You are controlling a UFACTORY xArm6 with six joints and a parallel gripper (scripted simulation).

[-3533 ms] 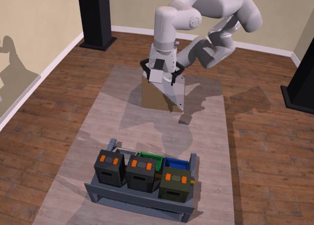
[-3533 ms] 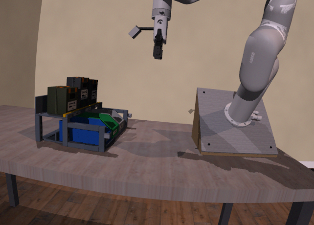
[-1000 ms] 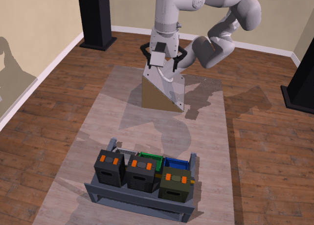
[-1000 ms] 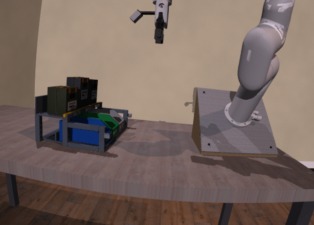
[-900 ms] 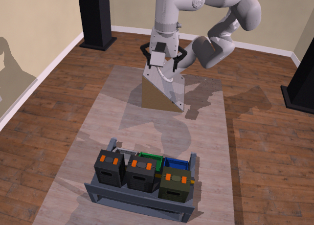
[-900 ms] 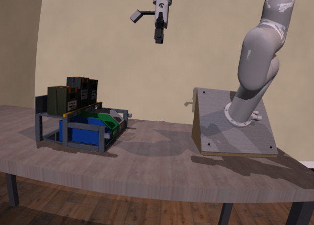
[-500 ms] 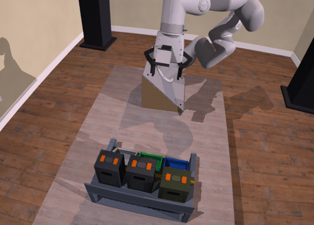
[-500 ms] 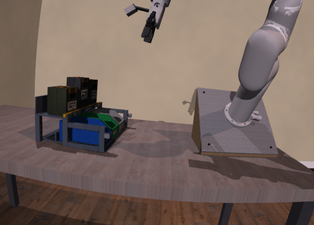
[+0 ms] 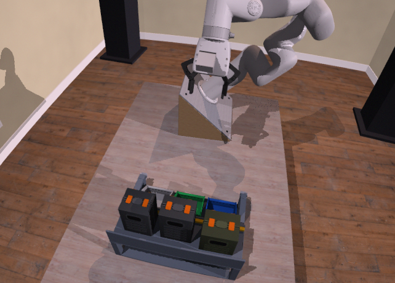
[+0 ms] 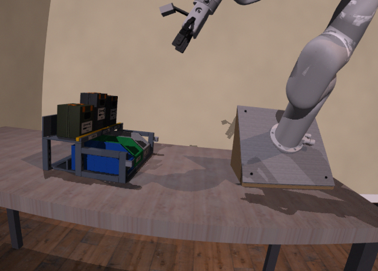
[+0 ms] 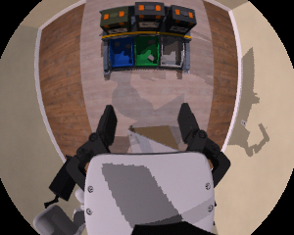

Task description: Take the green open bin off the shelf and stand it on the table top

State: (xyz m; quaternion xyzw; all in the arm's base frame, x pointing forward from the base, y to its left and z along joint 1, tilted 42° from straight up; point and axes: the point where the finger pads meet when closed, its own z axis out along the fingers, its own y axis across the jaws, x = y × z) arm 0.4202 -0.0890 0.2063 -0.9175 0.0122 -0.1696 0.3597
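The green open bin (image 9: 201,205) (image 10: 132,145) (image 11: 141,48) sits in the lower level of the grey shelf (image 9: 175,250) (image 10: 100,152) (image 11: 107,63), between the blue bin (image 9: 222,206) (image 10: 102,158) (image 11: 121,55) and the light grey bin (image 9: 159,195) (image 11: 171,58). A small pale part shows inside the green bin in the wrist view; its other contents are hard to make out. The bins' open fronts face the robot base. My gripper (image 9: 207,94) (image 10: 179,48) (image 11: 147,111) is open and empty, high above the table and well away from the shelf, tilted toward it.
Two dark cases (image 9: 136,218) (image 9: 176,224) and an olive case (image 9: 219,237) (image 10: 68,121) stand on the shelf's upper level, behind and above the bins. The robot's wedge-shaped base (image 9: 200,122) (image 10: 259,148) stands on the table (image 10: 183,210), across from the bins' open fronts.
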